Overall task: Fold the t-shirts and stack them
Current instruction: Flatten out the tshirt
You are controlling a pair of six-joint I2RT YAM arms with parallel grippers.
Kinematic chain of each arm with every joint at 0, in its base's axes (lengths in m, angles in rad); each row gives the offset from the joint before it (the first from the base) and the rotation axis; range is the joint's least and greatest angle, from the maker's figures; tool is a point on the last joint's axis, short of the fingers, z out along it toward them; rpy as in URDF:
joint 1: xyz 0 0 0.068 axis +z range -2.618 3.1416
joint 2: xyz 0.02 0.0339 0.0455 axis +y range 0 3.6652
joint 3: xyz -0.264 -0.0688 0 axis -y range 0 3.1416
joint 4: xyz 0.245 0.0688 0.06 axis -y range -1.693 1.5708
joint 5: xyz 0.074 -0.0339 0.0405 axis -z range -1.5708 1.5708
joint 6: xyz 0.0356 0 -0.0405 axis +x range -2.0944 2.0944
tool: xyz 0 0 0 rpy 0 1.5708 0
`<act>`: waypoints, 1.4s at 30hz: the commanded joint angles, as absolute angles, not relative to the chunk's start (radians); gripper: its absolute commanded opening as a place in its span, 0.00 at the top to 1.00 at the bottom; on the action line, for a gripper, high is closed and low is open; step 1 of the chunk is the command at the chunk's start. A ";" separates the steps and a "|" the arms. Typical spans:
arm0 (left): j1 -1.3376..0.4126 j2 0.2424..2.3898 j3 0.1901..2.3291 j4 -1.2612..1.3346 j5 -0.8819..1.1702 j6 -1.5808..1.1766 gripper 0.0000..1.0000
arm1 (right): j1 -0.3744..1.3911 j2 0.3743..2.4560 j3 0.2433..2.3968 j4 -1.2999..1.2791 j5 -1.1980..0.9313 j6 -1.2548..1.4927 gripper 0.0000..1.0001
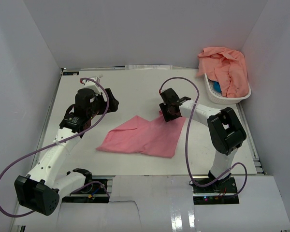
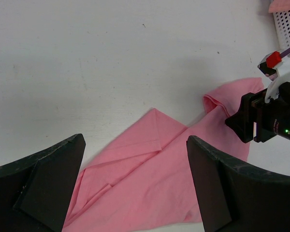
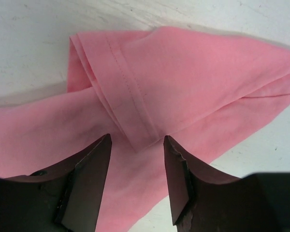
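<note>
The right claw (image 3: pixel 136 140) stands open, its fingers a moderate gap apart, and the stitched hem (image 3: pixel 130 101) of a sleeve lies just between the fingertips, not pinched. That hem belongs to the pink shirt (image 1: pixel 145 137), which lies flat mid-table, loosely folded, with the right claw at its far right corner. The left claw (image 2: pixel 135 142) is spread wide and grips nothing; it hangs off the shirt's far left side, above the table (image 1: pixel 130 84). Bare tabletop lies open beyond and to the left of the shirt, while the shirt's near edge comes close to the table's near edge, between the arm bases. The shirt's long axis runs diagonally, from a near-left corner up to the far-right sleeve at the right claw, and one pointed fold aims at the far edge. The right wrist view alone shows the hem's double stitching and the stacked layers at the sleeve's edge. The left wrist view alone shows the crease lines across the shirt's left half. Only the top view shows the whole white basket (image 1: pixel 232 99) in the far right corner, well apart from the shirt, heaped with a salmon pile (image 1: pixel 224 67) of shirts that hangs over its rim.
</note>
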State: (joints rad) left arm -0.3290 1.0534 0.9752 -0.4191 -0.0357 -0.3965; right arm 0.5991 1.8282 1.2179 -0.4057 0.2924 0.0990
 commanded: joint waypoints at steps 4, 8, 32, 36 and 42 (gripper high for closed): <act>-0.325 1.034 0.999 -0.425 -0.025 -0.388 0.02 | 0.606 1.827 1.259 -0.385 0.344 0.110 0.56; -0.325 1.034 0.999 -0.425 -0.026 -0.387 0.02 | 0.607 1.858 1.278 -0.399 0.344 0.113 0.64; -0.325 1.052 1.002 -0.434 -0.032 -0.385 0.02 | 0.607 1.794 1.589 -0.549 0.139 0.127 0.92; -0.325 1.081 1.008 -0.443 -0.018 -0.380 0.02 | 0.606 1.650 1.656 -0.563 0.132 0.130 0.92; -0.327 1.153 1.023 -0.446 -0.002 -0.358 0.02 | 0.562 1.465 1.663 -0.607 0.233 0.144 0.92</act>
State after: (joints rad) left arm -0.3290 1.1313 0.9817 -0.4347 -0.0223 -0.3813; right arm 0.5880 1.5349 1.6394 -0.5598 0.1818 0.1287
